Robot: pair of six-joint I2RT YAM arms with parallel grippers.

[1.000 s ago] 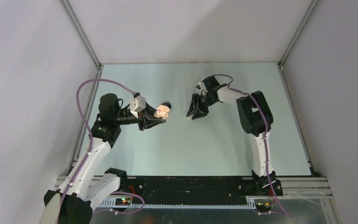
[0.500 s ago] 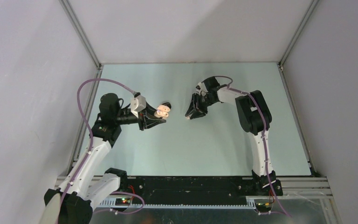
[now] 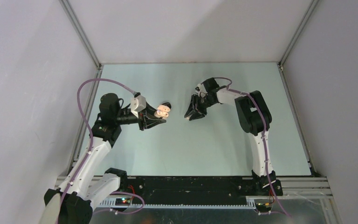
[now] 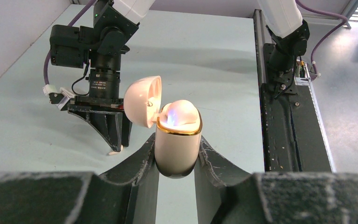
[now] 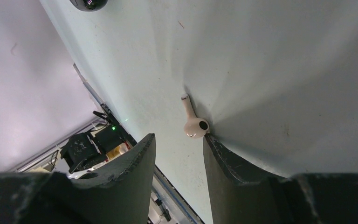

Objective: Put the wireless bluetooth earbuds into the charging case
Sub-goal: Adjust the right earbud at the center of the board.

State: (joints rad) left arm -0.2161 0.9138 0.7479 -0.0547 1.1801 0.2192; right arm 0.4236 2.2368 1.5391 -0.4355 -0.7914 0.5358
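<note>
My left gripper (image 4: pixel 177 156) is shut on a beige charging case (image 4: pixel 177 142) and holds it upright above the table, lid (image 4: pixel 142 100) hinged open. A pale rounded shape with a blue glow (image 4: pixel 179 114) sits in its gold-rimmed mouth. In the top view the case (image 3: pixel 162 111) sits at the left gripper (image 3: pixel 157 115). My right gripper (image 5: pixel 179 140) is open and points down at the table. A beige earbud (image 5: pixel 193 123) lies on the table, touching the inner tip of its right finger (image 5: pixel 214 144). The top view shows this gripper (image 3: pixel 189 115) right of the case.
The held case has a rounded black base; it also shows at the top of the right wrist view (image 5: pixel 89 3). The table's framed edges and grey walls surround the mat (image 3: pixel 214 149).
My right gripper has shifted slightly left, toward the held case, staying low over the table. The left arm and the case have not moved.
</note>
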